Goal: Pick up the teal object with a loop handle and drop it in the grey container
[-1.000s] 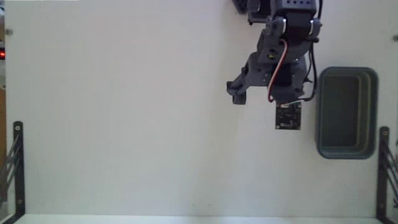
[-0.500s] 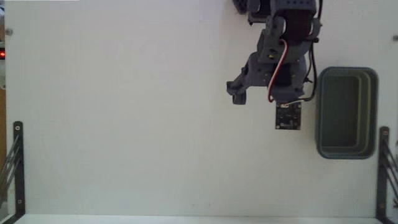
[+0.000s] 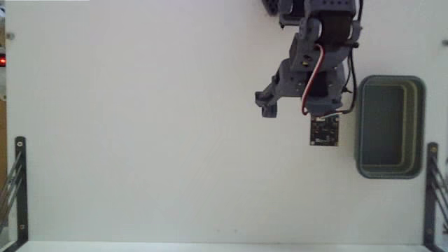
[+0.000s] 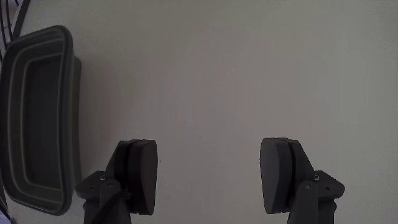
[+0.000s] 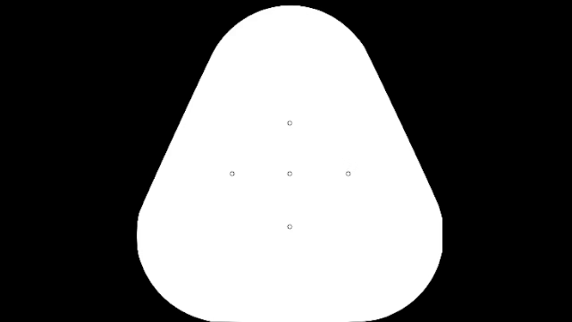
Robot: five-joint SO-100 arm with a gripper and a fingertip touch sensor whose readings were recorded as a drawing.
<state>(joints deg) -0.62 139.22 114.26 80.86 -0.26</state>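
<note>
No readable text, labels, brands or numbers in either view. Small circuit board (image 3: 324, 131) on the arm has light specks, too blurred to read. Grey container (image 3: 389, 126) beside the arm carries no marking.

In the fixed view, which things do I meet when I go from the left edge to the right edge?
Black bracket at the left edge → bare white table → robot arm → grey container → black bracket at the right edge. No teal object shows in this view.

One view is a sensor picture only, no scene to describe
</note>
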